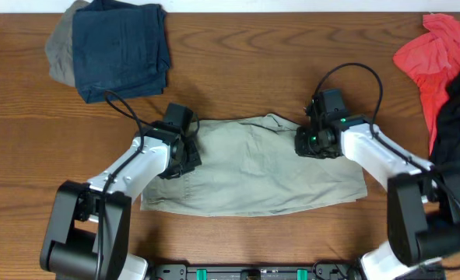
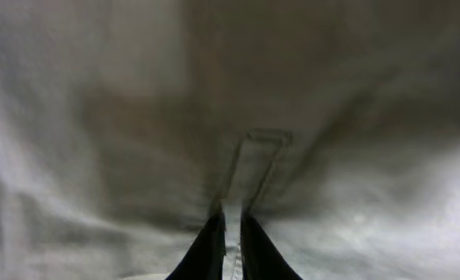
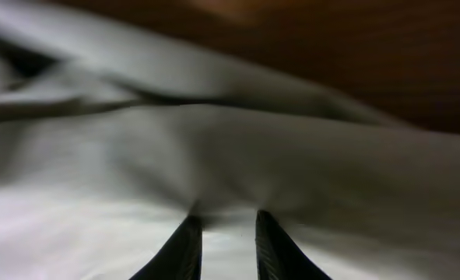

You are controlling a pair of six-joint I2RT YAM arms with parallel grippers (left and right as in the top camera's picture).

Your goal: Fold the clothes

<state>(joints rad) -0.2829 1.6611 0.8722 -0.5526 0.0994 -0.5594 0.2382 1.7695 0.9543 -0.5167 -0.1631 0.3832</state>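
The clothes (image 1: 261, 167), a pair of pale khaki shorts, lie flat across the middle of the wooden table (image 1: 292, 62). My left gripper (image 1: 189, 155) sits at their left edge. In the left wrist view that gripper (image 2: 231, 222) is shut on a stitched strip of the clothes (image 2: 97, 117), just below a belt loop (image 2: 257, 163). My right gripper (image 1: 307, 144) is over the upper right corner of the shorts. In the right wrist view the gripper (image 3: 223, 218) stands open a little, its fingertips down on the pale cloth (image 3: 214, 155), which puckers around them.
A folded navy garment (image 1: 121, 47) lies at the back left on top of a grey one (image 1: 58, 50). At the right edge a red shirt (image 1: 432, 58) lies beside a black garment (image 1: 459, 109). Bare wood shows behind the shorts (image 3: 331, 47).
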